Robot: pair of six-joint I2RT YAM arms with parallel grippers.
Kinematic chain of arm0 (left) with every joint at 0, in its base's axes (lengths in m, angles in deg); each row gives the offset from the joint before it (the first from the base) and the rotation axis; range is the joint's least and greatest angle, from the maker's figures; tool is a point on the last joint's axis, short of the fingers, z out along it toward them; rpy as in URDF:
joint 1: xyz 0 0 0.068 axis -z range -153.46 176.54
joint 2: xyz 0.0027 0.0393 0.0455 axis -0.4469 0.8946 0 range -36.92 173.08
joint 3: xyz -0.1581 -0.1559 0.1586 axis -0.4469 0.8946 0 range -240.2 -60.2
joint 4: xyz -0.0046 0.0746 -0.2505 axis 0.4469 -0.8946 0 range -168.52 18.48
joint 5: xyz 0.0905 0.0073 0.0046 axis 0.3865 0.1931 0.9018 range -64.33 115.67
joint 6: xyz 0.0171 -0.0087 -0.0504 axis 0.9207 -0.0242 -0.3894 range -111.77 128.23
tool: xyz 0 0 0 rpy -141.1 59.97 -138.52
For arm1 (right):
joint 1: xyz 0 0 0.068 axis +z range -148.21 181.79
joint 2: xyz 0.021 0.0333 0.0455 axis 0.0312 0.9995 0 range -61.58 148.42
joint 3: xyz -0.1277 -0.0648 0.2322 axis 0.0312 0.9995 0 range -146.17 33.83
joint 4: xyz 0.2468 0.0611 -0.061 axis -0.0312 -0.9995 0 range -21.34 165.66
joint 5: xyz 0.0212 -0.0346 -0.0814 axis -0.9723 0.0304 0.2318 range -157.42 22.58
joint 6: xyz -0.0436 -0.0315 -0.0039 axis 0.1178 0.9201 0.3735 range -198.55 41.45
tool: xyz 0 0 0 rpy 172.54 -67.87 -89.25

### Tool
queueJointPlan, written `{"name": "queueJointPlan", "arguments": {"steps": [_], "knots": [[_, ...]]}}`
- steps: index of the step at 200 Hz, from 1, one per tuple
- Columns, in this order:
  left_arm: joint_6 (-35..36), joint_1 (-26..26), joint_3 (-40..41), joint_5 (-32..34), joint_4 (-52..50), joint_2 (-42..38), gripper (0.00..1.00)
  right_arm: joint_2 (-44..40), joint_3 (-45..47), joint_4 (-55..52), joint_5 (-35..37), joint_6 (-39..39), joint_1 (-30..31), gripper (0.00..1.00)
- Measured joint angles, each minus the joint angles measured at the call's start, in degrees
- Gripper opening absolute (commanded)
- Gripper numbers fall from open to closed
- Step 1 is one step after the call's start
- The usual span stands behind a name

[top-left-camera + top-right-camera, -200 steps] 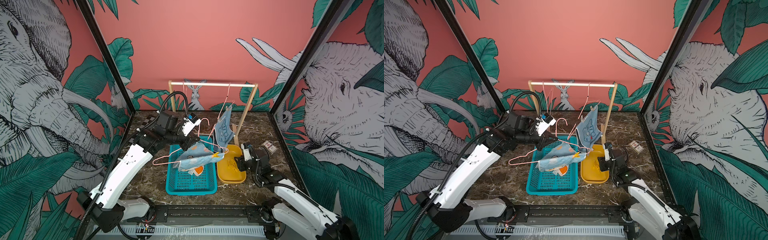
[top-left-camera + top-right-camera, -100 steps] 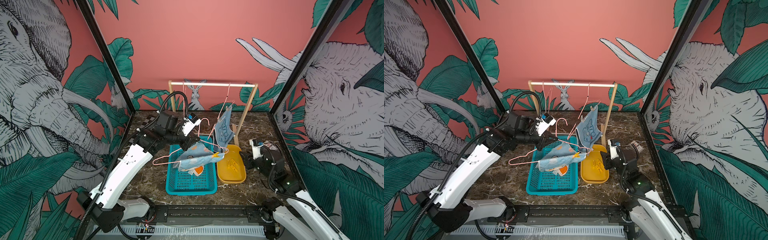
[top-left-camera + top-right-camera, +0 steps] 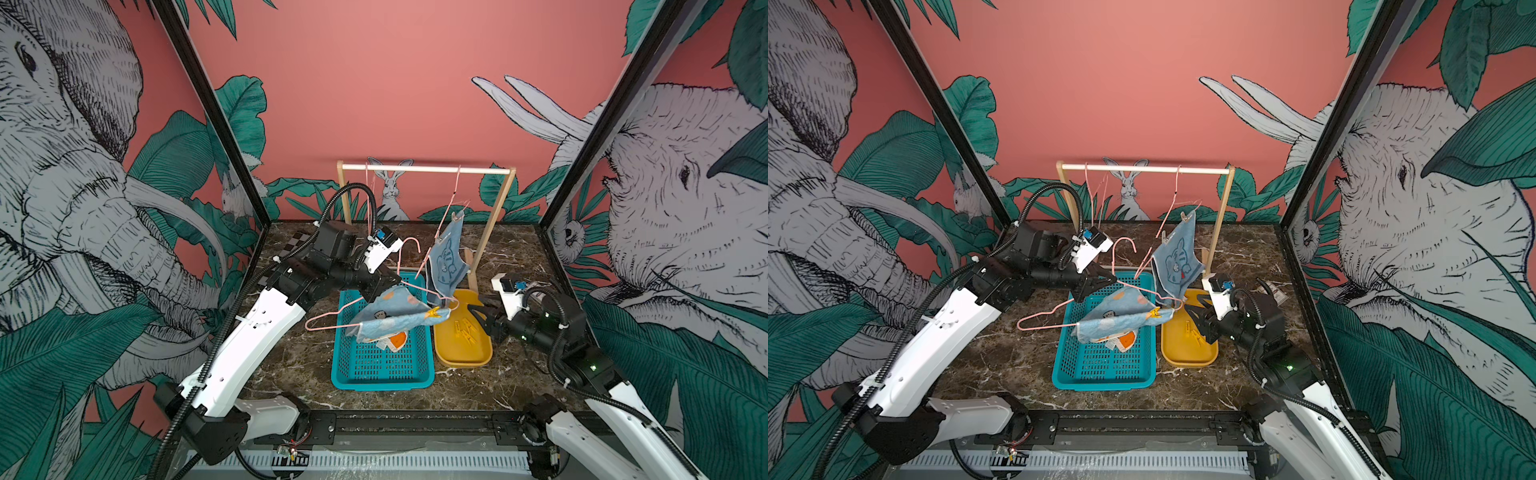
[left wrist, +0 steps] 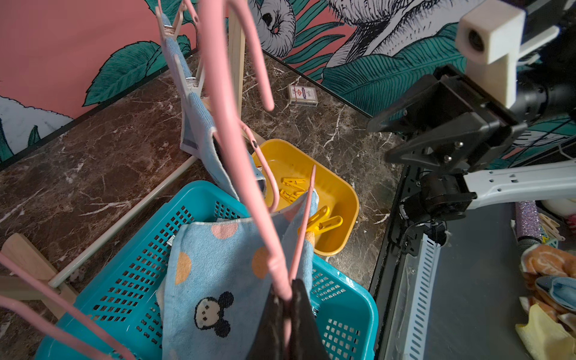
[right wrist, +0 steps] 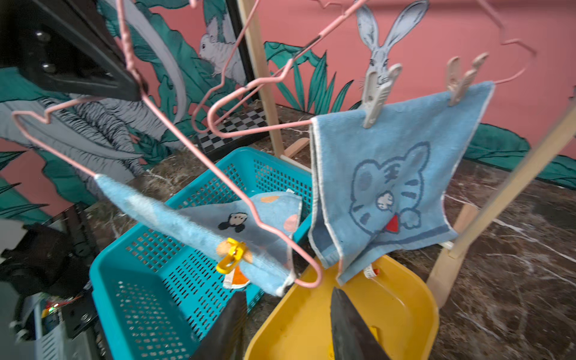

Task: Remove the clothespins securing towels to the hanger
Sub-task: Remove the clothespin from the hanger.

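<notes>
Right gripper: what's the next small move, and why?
Probably ease the open, empty right gripper toward the yellow clothespin and close on its handle ends. That pin clips the spotted blue towel to the pink hanger, which the left gripper holds shut over the teal basket.

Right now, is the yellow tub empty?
No, a few yellow clothespins lie on the bottom of the yellow tub in the left wrist view.

Arms [image 3: 257, 332] are white-shelled, with black joints [image 3: 307, 278] and ribbed black cables [image 3: 353, 186].
</notes>
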Motion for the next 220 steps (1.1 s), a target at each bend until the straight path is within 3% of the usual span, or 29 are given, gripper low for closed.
{"name": "queueJointPlan", "arguments": {"steps": [74,130,220], "knots": [[0.24,0.0,-0.26,-1.62,-0.96,0.15,0.0,7.61,-3.52,-5.57,2.62,5.79,10.47,0.42],[0.94,0.0,-0.33,-2.51,-1.9,0.22,0.0,13.66,-9.66,-9.25,6.49,11.02,13.29,0.44],[2.84,0.0,-2.27,-3.39,-4.81,0.94,0.0,18.18,-13.2,-12.98,4.22,16.04,14.78,0.44]]}}
